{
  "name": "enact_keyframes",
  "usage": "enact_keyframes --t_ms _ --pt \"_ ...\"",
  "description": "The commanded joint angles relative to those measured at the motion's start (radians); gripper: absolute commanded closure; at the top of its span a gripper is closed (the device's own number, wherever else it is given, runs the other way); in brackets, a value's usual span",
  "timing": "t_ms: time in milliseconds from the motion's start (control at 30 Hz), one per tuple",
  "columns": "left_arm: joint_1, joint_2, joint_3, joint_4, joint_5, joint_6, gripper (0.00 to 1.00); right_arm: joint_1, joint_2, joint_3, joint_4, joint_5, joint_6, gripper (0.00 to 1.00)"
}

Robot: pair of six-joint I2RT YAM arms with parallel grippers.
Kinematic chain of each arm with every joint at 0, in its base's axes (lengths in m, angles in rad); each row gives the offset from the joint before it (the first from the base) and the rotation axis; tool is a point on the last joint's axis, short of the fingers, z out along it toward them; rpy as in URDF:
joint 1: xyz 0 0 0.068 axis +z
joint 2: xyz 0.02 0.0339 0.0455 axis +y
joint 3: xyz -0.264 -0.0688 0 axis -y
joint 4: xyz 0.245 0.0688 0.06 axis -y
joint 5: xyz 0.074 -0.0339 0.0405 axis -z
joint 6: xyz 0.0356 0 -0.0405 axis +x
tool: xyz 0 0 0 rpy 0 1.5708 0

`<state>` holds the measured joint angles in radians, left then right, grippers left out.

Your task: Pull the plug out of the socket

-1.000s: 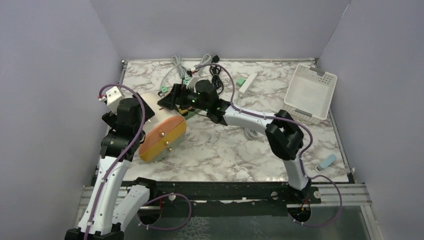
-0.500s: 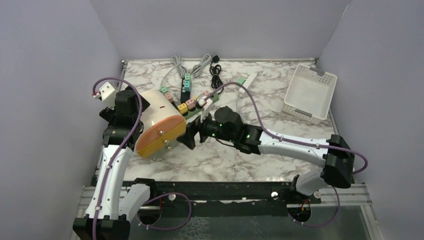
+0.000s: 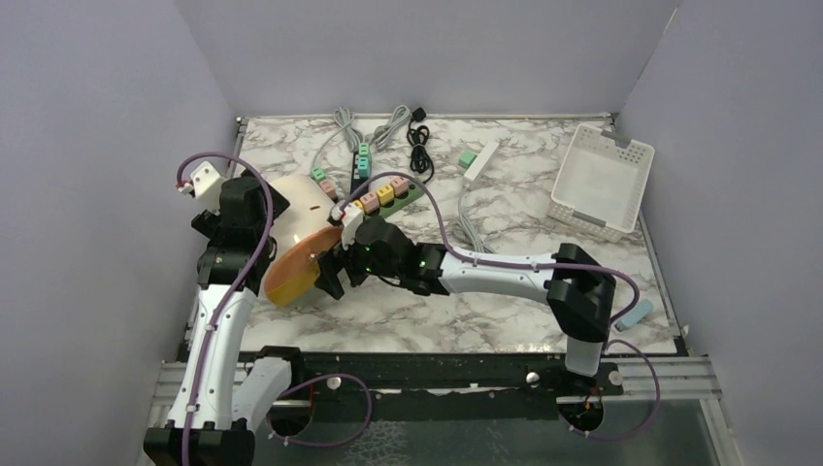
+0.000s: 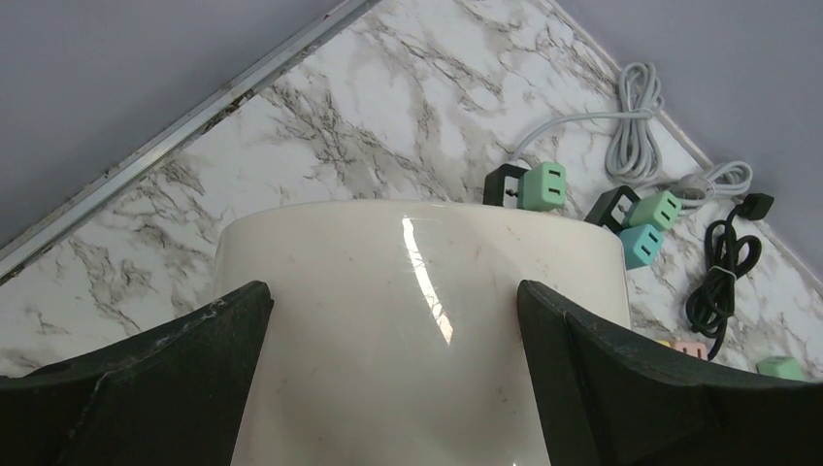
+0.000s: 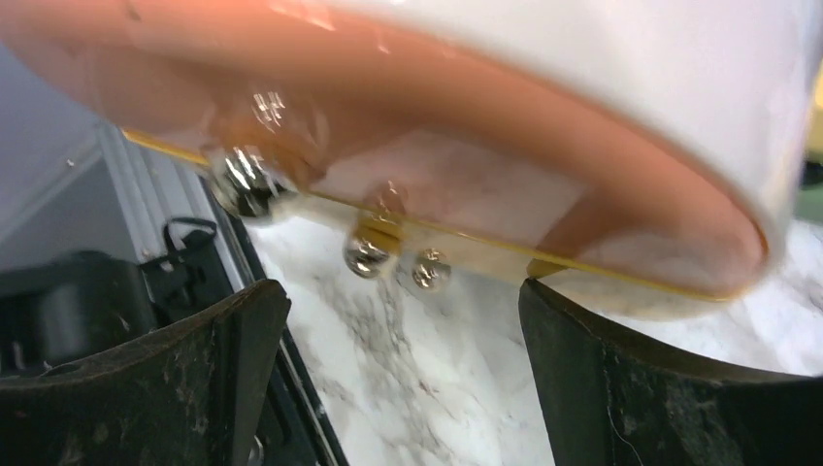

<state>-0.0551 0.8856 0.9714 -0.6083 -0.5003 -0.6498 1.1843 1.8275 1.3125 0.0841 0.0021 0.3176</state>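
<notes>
A cream drum-shaped plug body [image 3: 303, 202] with an orange face [image 3: 289, 272] stands on the table at the left. It fills the left wrist view [image 4: 417, 320]. My left gripper [image 3: 277, 209] is open at its cream side. The orange face [image 5: 466, 165] carries shiny metal pins [image 5: 367, 254]. My right gripper [image 3: 332, 264] is open just in front of and below that face, its fingers [image 5: 621, 359] wide apart and holding nothing. A green power strip [image 3: 383, 197] with coloured plugs lies behind.
Mint cube adapters [image 3: 362, 155] with white cable coils [image 3: 345, 121] and a black cable [image 3: 419, 146] lie at the back. A white bar [image 3: 480, 160] and a white basket [image 3: 602, 180] are to the right. A light blue item [image 3: 636, 313] lies near the front right edge.
My right arm has swung from the power strip behind the cream body round to its orange face. The right gripper now hides part of the orange face.
</notes>
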Motion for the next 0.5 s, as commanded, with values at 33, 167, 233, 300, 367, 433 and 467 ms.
enact_keyframes --t_ms 33,167,233,300,367,433,467 --pt "0.007 0.011 -0.050 -0.140 0.101 -0.005 0.01 -0.002 0.116 0.176 0.040 -0.019 -0.048 0.05" --pt "0.023 0.035 -0.052 -0.135 0.092 -0.006 0.01 -0.002 0.224 0.298 0.024 -0.032 -0.084 0.04" --pt "0.033 0.047 -0.048 -0.122 0.085 0.001 0.01 -0.002 0.292 0.375 0.017 -0.043 -0.104 0.04" --pt "0.047 0.063 -0.044 -0.103 0.083 0.007 0.01 -0.005 0.345 0.437 0.018 -0.053 -0.122 0.03" --pt "0.062 0.086 -0.042 -0.071 0.082 0.011 0.01 -0.010 0.398 0.504 0.019 -0.070 -0.136 0.02" --pt "0.087 0.117 -0.034 -0.038 0.091 0.013 0.01 -0.026 0.449 0.573 0.016 -0.099 -0.138 0.01" --pt "0.101 0.137 -0.030 -0.022 0.095 0.013 0.01 -0.036 0.476 0.606 0.013 -0.115 -0.137 0.01"
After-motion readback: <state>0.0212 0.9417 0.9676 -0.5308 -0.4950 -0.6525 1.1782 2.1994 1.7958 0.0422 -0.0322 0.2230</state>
